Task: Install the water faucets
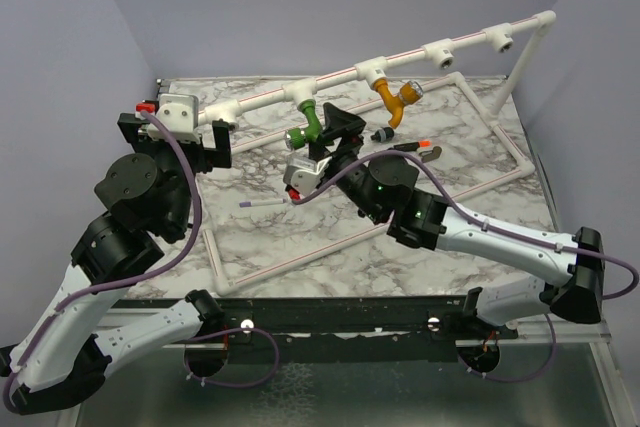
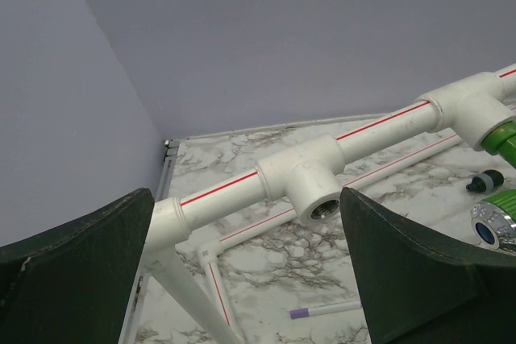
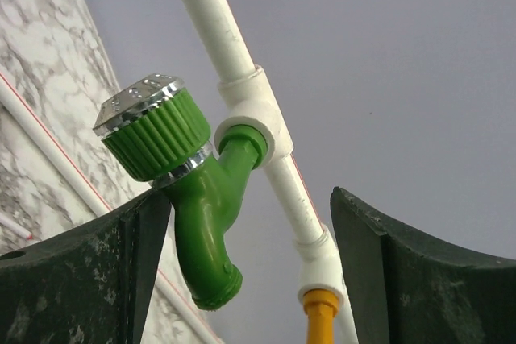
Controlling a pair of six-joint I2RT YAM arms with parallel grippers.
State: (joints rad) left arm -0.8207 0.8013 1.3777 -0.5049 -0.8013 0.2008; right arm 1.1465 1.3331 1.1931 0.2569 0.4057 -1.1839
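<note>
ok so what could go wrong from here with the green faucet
1. The right claw stands open with the green faucet showing between its fingers; backing out crooked, a finger could catch the ribbed knob and twist it in its T-socket.
2. How deep it is screwed in cannot be seen, so it may sit loose.
3. A knock on the pipe frame could also disturb the orange faucet.

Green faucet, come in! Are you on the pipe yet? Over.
Left gripper open, empty. Right gripper open, at green faucet. Green faucet seated in pipe socket, orange faucet too. Nothing blocking.
</note>
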